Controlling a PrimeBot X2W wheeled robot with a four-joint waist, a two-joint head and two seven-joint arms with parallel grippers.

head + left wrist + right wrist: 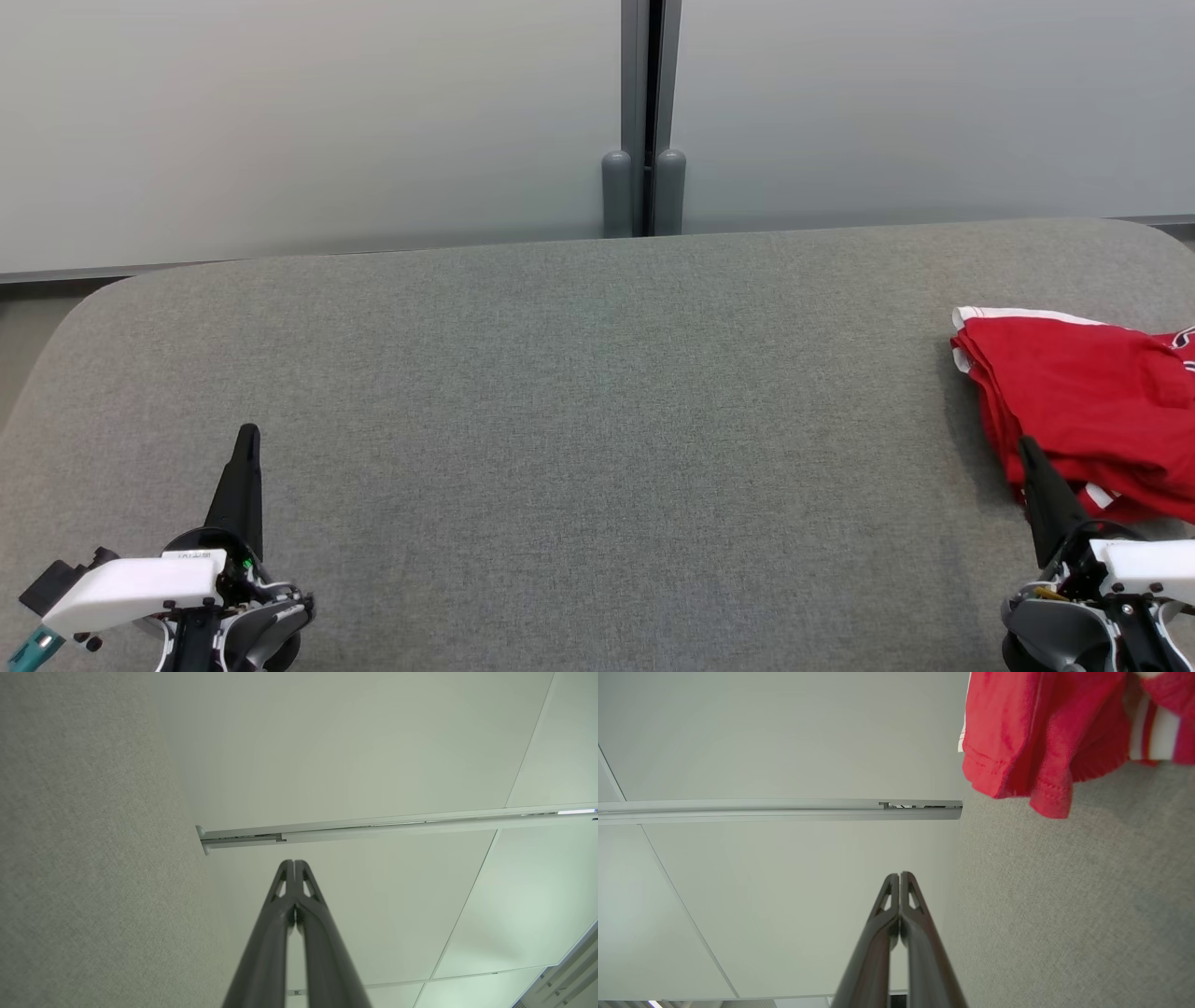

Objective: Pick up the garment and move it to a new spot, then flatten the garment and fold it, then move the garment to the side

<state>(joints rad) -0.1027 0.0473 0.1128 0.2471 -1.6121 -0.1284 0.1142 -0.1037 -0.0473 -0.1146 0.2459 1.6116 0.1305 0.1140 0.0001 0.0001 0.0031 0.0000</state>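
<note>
Garment (1083, 392) lies folded near the closed right fingers (1046, 495), apart.

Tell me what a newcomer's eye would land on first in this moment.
The red garment with white trim stands out, folded at the far right of the wide grey padded surface and cut off by the head view's edge. Next come the two dark grippers low in that view: the left gripper over bare fabric at the lower left, the right gripper beside the garment's near edge, both with jaws shut and holding nothing.
</note>
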